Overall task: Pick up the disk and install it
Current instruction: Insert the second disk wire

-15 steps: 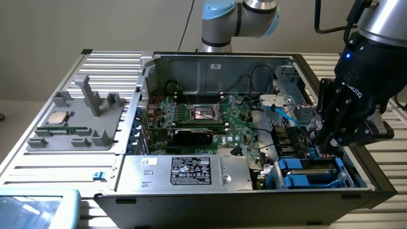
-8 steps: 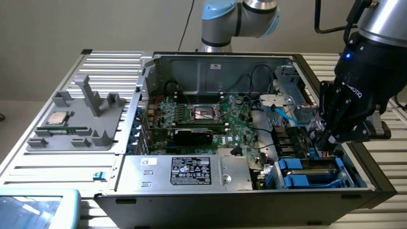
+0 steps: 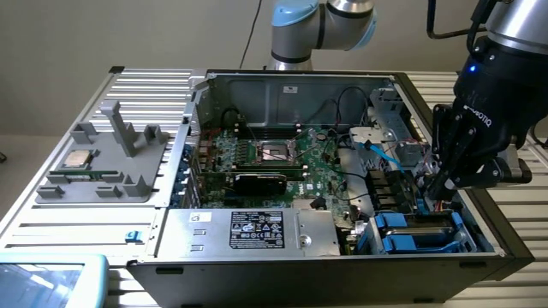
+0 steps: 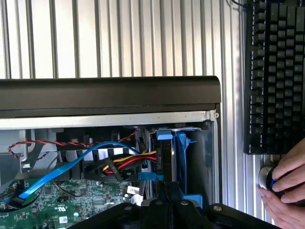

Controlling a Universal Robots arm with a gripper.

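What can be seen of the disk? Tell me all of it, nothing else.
The disk stands on edge in the drive bay at a corner of the open computer case, beside the case's outer wall. From the wrist view it shows as a narrow dark edge framed by blue plastic rails, with a blue tab at its far end. The hand is shut on its near edge. A bundle of red, yellow and black wires runs up to its side. Its label face cannot be seen.

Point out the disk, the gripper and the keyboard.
disk [image 4: 167,164]: wrist view, its dark edge between the blue rails.
gripper [image 3: 438,190]: exterior view, fingertips down in the drive bay.
keyboard [image 4: 275,71]: wrist view, middle of its black keys.
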